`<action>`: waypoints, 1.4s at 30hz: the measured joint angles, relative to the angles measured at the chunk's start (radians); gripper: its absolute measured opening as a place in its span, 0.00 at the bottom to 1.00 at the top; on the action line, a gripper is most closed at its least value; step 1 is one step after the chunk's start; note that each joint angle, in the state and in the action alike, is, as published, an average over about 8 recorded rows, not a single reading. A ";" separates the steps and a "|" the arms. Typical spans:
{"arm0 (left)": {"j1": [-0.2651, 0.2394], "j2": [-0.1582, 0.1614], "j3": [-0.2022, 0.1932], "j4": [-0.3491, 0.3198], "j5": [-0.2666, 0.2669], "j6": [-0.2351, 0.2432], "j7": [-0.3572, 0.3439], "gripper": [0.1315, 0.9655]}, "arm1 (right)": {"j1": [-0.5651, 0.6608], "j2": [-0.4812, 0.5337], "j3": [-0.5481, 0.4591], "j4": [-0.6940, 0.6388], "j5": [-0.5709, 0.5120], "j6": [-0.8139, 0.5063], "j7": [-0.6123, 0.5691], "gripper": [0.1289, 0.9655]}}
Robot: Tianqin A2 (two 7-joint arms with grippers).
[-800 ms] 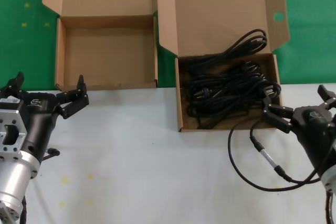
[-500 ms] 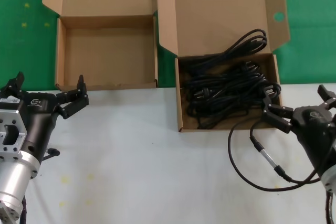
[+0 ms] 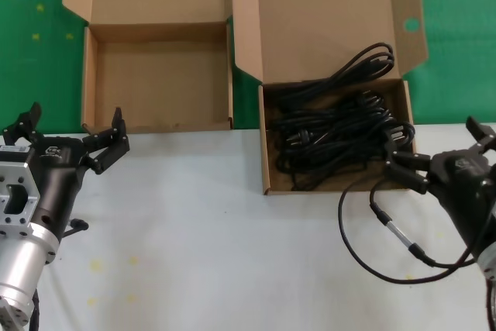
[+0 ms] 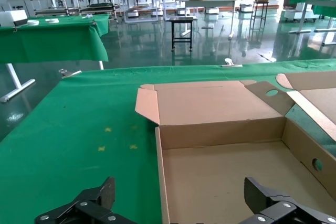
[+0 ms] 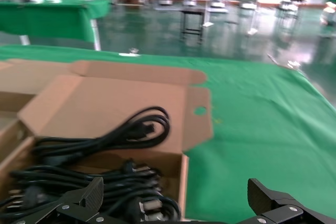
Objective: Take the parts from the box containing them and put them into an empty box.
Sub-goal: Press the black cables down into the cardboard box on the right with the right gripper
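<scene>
1. Two brown cardboard boxes sit side by side: the plain-lidded shallow tray (image 3: 159,83) far left, the holed ear-flap box (image 3: 329,60) right, holding looped black power cords (image 3: 341,129).
2. Left gripper (image 3: 74,137) hovers near the tray's front, jaws wide apart, holding nothing.
3. Right gripper (image 3: 442,153) hangs at the cord box's right front corner over the white counter (image 3: 217,253), jaws spread, nothing between them.

Empty box (image 3: 159,83) left, box with cords (image 3: 341,125) right, a narrow gap between them.
</scene>
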 joint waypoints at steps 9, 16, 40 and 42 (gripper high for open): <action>0.000 0.000 0.000 0.000 0.000 0.000 0.000 0.82 | 0.048 0.185 -0.081 0.081 -0.133 -0.112 -0.032 1.00; 0.000 0.000 0.000 0.000 0.000 0.000 0.000 0.64 | 0.201 0.353 -0.183 0.098 -0.365 -0.313 -0.144 1.00; 0.000 0.000 0.000 0.000 0.000 0.000 0.000 0.11 | 0.768 0.284 -0.454 -0.104 -0.799 -0.736 -0.380 0.95; 0.000 0.000 0.000 0.000 0.000 0.000 0.000 0.08 | 0.778 0.268 -0.460 -0.117 -0.807 -0.739 -0.380 0.95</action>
